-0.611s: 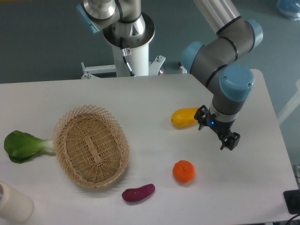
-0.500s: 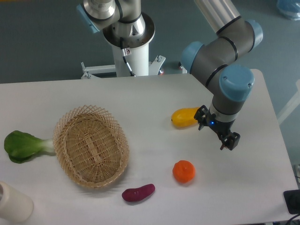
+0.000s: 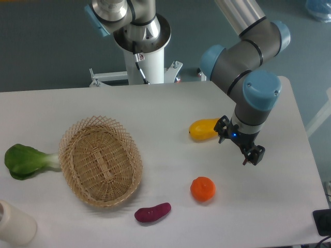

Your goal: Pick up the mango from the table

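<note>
Nothing has moved since the earlier frames | gripper (image 3: pixel 238 145) spread open, right of centre, just beside mango (image 3: pixel 203 129) on tabletop (image 3: pixel 155 113) | you still need to close in.

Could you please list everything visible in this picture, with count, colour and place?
mango: one, yellow-orange, right of centre on the table, beside the gripper
tangerine: one, orange, front right
purple vegetable: one, purple, near front edge
basket: one, tan wicker, left of centre
leafy green: one, green, far left
pale cylinder: one, cream, front left corner
table: one, white
gripper: one, black, open, right of the mango
arm: one, grey with blue caps
</note>
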`<state>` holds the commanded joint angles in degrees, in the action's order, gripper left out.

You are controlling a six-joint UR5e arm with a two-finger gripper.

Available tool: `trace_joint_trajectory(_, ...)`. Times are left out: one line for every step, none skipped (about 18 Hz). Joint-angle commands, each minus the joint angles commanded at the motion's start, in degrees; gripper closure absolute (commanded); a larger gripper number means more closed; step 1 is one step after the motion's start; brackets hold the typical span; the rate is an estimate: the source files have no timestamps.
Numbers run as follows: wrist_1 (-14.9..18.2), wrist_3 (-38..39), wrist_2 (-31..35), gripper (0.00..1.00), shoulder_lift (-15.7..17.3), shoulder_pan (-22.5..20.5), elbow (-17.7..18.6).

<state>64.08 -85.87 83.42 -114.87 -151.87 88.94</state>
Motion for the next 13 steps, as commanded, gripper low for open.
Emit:
trace_joint_trajectory(-1.1, 0.3, -1.7, 0.0, -0.1, -0.1, 0.1)
trace_joint_trajectory(-2.6, 0.4, -2.6, 0.0, -0.1, -0.1, 1.0)
trace_joint_trajectory(-4.7, 0.2, -2.7, 0.0, 0.0, 0.0, 2.8)
trace_joint_trajectory(-7.4, -0.3, -2.7, 0.0, 0.0, 0.0, 4.8)
trace_joint_trajectory(-9.6, -0.3, -2.7, 0.0, 0.2, 0.1, 6.6)
trace_joint_trajectory(-10.8, -0.8, -2.7, 0.0, 1.0, 0.0, 8.6)
trace_joint_trajectory(-10.9, -2.3, -2.5, 0.0, 1.9, -0.2, 10.3)
trace_joint_trajectory(-10.6, -4.5, -2.4, 0.0, 2.7, -0.9, 11.6)
trace_joint_trajectory(-10.5, -6.4, -2.4, 0.0, 3.3, -1.2, 12.9)
trace_joint_trajectory(-10.5, -7.5, -2.3, 0.0, 3.9, -1.1, 14.1)
trace_joint_trajectory(-10.5, -7.8, -2.3, 0.0, 4.3, -1.2, 14.8)
trace_joint_trajectory(-10.2, -7.8, -2.1, 0.0, 4.5, -1.2, 15.1)
trace_joint_trajectory(-10.1, -7.8, -1.3, 0.0, 4.9, -1.1, 15.9)
